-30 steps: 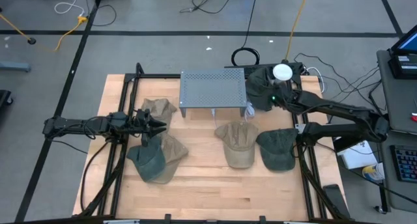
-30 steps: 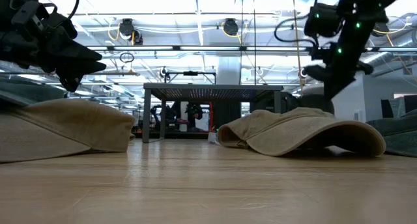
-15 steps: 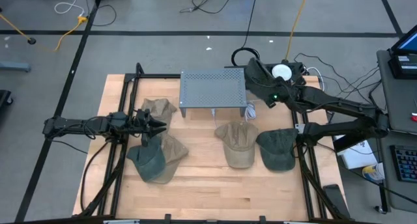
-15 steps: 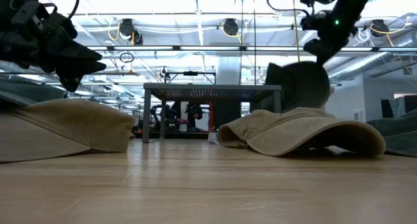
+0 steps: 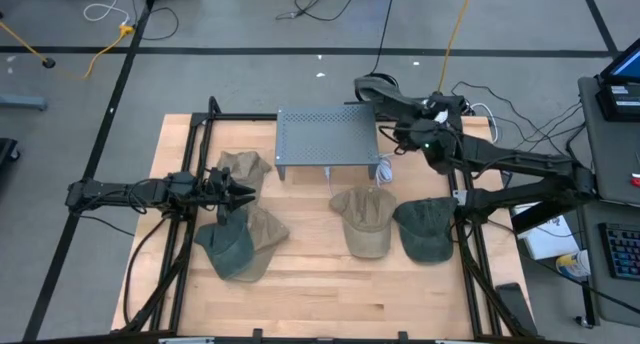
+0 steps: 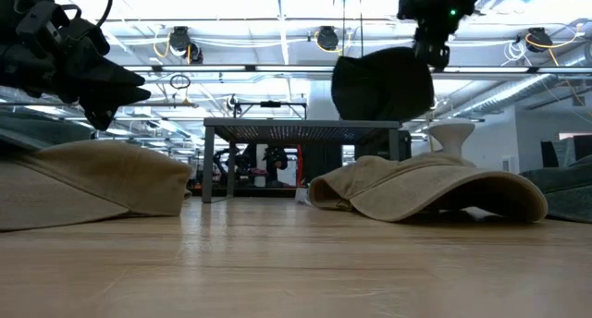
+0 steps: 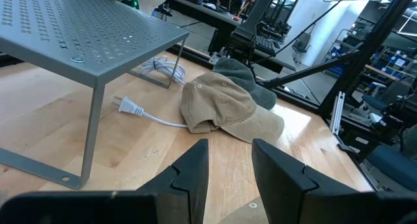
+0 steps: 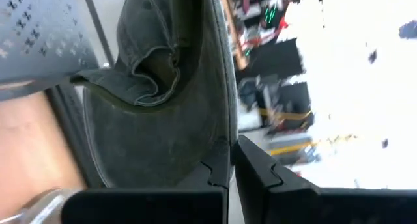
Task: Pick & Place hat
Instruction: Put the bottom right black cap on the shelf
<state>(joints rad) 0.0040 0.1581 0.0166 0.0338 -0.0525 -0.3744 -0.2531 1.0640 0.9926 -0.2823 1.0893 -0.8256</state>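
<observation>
A dark green hat (image 5: 372,88) (image 6: 382,82) (image 5: 396,105) hangs in the air at the far right corner of the grey perforated shelf (image 5: 327,136), carried by my right gripper (image 6: 428,52) (image 8: 231,160), which is shut on it. My left gripper (image 5: 240,193) (image 7: 228,168) hovers open over the table's left side, above a dark green hat (image 5: 228,248) that lies on a tan hat (image 5: 265,227). Another tan hat (image 5: 243,166) rests on the table just beyond it. My right gripper pinches the dark green hat by the edge of its brim (image 8: 220,136) between the two fingers. The hat is lifted clear of everything. It hangs below and beside the fingers, with the crown (image 8: 146,45) crumpled toward the shelf.
A tan hat (image 5: 365,220) (image 7: 221,107) and a dark green hat (image 5: 425,230) lie on the table's right half. A white cord with a plug (image 7: 140,112) lies near the shelf's legs. A white rounded stand (image 6: 450,133) sits at the far right. Black frame rails (image 5: 468,224) flank the table.
My right gripper has risen and moved from the white stand toward the table's far edge and left, to the shelf's far right corner. The dark green hat has gone with it, lifted from beside the stand and now hanging above shelf height.
</observation>
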